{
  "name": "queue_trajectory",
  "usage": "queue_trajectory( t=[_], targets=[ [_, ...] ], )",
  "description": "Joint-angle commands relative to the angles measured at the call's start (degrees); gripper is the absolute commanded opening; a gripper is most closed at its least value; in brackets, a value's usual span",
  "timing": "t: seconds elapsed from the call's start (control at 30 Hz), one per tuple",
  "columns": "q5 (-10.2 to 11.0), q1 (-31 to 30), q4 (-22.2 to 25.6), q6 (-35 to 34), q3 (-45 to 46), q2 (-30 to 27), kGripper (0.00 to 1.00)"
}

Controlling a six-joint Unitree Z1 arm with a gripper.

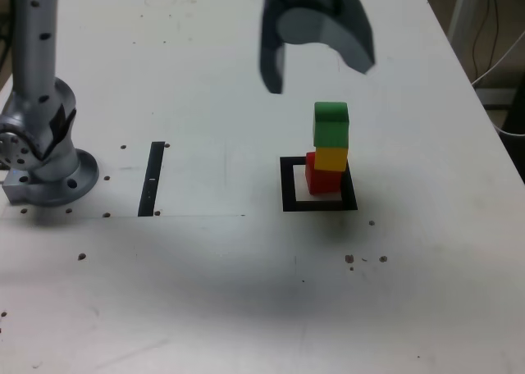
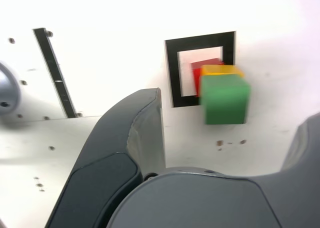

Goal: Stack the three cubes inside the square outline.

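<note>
Exterior view shows the green cube (image 1: 331,123) atop the yellow cube (image 1: 330,158) atop the red cube (image 1: 321,179), inside the square outline (image 1: 318,203); stacking looks done. Above, the gripper (image 1: 317,64) hangs spread wide, empty.

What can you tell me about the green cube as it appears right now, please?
The green cube is a small, solid-coloured block with a matte look. It sits upright on top of the stack, resting on the yellow cube, which sits on the red cube inside the square outline. Nothing else touches it; the open gripper hangs above, clear of it.
</note>
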Motion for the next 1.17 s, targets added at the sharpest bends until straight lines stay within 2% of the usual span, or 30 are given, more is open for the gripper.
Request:
queue_trajectory(
  t=[0.0,0.23,0.43,0.53,0.63,0.77,1.13],
  targets=[
    [0.0,-0.1,-1.2,0.3,4.1,-3.8,0.99],
    [0.6,0.0,-8.7,0.2,20.6,-15.6,0.99],
    [-1.1,1.3,-20.1,-0.3,37.8,-20.4,0.99],
    [-0.8,1.6,-23.5,-1.2,44.9,-22.9,0.99],
    [0.3,1.5,-24.5,-2.0,49.8,-25.4,0.99],
    [0.5,0.4,-24.8,-2.6,53.7,-27.4,0.99],
    [-2.0,-1.2,-26.9,-3.4,58.4,-25.8,0.99]
  ],
)
